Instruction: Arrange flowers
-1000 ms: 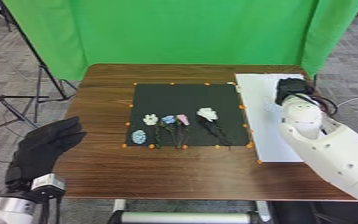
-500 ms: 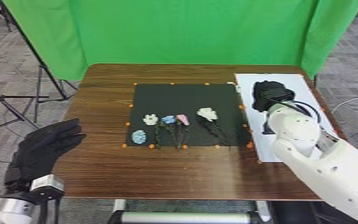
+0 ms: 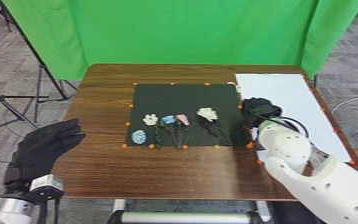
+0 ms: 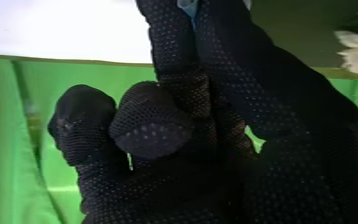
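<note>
The black-gloved left hand (image 3: 40, 147) is held open, left of all the flowers. On the black rectangular mat (image 3: 171, 97) are laid a pale-blue oval bloom (image 3: 138, 136) and stemmed white (image 3: 150, 119), blue (image 3: 168, 119), pink (image 3: 182, 119) and larger white flowers (image 3: 207, 114). Right of these is the black-gloved right hand (image 3: 260, 110); its grip cannot be told.

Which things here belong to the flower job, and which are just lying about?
For the job:
- two white flowers, blue flower, pink flower, pale blue bloom
- black mat under them
- right hand, at the mat's right edge

Probably just there:
- white sheet (role unclear)
- green curtain
- black stand
</note>
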### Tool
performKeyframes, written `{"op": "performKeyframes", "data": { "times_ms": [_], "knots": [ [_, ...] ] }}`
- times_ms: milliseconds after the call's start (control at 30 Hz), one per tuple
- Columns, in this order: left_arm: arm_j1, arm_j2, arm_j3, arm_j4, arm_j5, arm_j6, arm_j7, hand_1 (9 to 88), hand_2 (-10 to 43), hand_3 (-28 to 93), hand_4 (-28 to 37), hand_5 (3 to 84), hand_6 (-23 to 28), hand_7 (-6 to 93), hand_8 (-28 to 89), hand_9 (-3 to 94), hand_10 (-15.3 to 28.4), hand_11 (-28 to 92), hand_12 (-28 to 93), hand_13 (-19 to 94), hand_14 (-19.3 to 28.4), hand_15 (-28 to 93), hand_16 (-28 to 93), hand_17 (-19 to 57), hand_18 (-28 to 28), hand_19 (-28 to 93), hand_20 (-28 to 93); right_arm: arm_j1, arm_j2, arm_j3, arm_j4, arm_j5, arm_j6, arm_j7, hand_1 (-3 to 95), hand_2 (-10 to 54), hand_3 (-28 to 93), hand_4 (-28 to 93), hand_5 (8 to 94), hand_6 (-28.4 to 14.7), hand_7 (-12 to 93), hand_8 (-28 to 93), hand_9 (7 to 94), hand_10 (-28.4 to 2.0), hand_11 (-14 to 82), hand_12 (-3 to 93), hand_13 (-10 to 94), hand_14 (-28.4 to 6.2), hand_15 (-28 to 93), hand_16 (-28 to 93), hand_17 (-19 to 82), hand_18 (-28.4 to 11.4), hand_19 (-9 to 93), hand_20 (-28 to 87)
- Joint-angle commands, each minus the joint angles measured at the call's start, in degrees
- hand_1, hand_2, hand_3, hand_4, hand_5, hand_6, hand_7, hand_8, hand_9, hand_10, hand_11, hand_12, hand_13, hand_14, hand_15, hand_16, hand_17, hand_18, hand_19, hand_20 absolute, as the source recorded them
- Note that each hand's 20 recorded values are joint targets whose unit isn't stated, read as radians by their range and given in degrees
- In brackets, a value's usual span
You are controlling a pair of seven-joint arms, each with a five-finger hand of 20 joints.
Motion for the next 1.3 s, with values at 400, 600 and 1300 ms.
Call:
{"op": "performKeyframes", "data": {
  "times_ms": [400,600,1300],
  "knots": [
    [0.4,-0.95,-0.53,-0.39,0.37,-0.51,-1.49,28.1,4.8,82,-14.9,48.7,13.7,19.3,-10,40.2,22.0,35,9,28,28.4,64,-15,-8.8,24.3,61,11,-0.7,-3.9,-4.4,-2.5,-3.0,2.3,1.0,55.7,-9.5,77,-28,74.0,-1.5,32,3,89.9,-7.5,13.0,37.7,81,-3.8,77,23,58,-17.0,93,39],
    [0.6,-1.18,-0.83,-0.45,0.49,-0.56,-1.77,28.1,4.7,83,-15.0,48.7,13.7,19.5,-10,40.1,21.9,35,9,29,28.4,64,-15,-8.8,24.3,61,11,-0.5,-4.3,-4.9,-2.8,-3.8,1.1,2.3,52.2,-9.5,77,-28,72.5,-3.4,26,4,88.9,-8.7,17.2,35.9,83,-4.1,78,22,59,-18.0,93,41],
    [1.4,-1.44,-1.22,-0.53,0.42,-0.40,-1.96,28.2,4.7,83,-14.7,48.7,13.8,19.4,-10,40.2,22.1,35,9,29,28.4,64,-15,-8.8,24.3,61,10,-0.6,-4.7,-4.5,-5.3,-3.2,-3.8,6.2,41.1,-9.5,80,-25,67.4,-6.7,19,-9,82.3,-14.7,31.4,21.0,83,-4.9,77,23,61,-18.7,93,41]
  ]
}}
